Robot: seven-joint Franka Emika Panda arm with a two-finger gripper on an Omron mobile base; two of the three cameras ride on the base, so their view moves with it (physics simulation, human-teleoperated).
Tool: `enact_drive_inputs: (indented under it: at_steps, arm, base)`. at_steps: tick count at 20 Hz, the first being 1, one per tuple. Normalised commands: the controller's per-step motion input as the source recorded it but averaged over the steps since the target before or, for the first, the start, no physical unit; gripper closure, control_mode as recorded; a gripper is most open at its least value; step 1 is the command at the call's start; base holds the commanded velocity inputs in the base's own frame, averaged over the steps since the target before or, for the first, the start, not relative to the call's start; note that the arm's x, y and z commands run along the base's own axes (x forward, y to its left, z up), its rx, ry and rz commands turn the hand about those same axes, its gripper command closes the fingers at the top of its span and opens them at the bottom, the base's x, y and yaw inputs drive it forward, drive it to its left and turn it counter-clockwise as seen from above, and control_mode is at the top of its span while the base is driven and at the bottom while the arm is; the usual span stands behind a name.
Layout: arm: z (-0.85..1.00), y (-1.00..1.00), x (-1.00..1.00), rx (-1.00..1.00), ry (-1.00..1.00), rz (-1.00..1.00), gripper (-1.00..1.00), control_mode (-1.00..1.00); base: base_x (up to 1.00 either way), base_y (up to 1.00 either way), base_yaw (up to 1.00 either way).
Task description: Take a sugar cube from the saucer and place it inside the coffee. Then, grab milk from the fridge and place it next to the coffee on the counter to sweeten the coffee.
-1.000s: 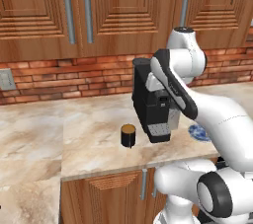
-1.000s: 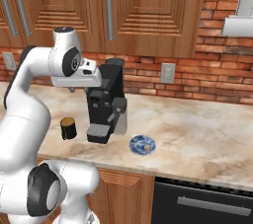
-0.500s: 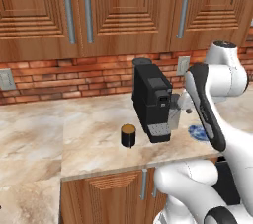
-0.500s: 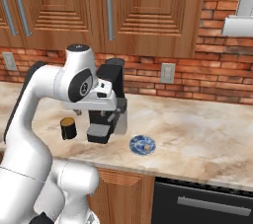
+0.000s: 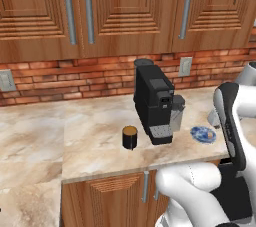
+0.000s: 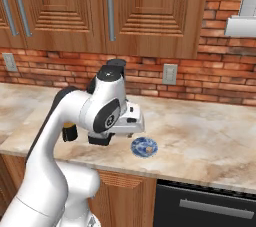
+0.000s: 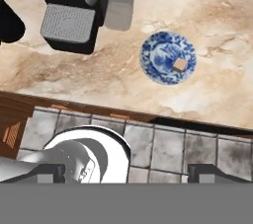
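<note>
Looking down through the hand camera, I see my gripper (image 7: 124, 169) hanging high over the counter's (image 7: 99, 75) front edge, its two tips spread wide with nothing between them. Beyond them the saucer (image 7: 159, 56) lies on the stone with the sugar cube (image 7: 181, 64) resting toward one rim. Just beside the saucer stands the coffee machine (image 5: 152, 102), and the coffee (image 5: 130, 137) sits on its other side.
</note>
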Motion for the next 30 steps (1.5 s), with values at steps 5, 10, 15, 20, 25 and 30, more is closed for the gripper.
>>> enact_drive_inputs:
  at_steps: [5,10,15,20,25,30]
  arm:
    - [-0.39,-0.3,0.15,-0.02,0.09,0.0,-1.0,-1.0]
    - [-0.5,-0.32,0.22,-0.03,0.09,0.0,-1.0,-1.0]
    - [-0.26,-0.21,0.32,0.0,0.09,0.0,-1.0,-1.0]
    - [-0.32,-0.12,0.33,0.0,0.05,0.0,-1.0,-1.0]
    - [-0.29,-0.12,0.32,0.0,0.03,0.0,-1.0,-1.0]
    - [-0.37,-0.02,0.33,0.0,0.03,0.0,-1.0,-1.0]
  base:
    - [0.0,0.0,0.0]
    - [0.0,0.0,0.0]
    - [0.0,0.0,0.0]
    - [0.0,0.0,0.0]
    - [0.0,0.0,0.0]
    - [0.0,0.0,0.0]
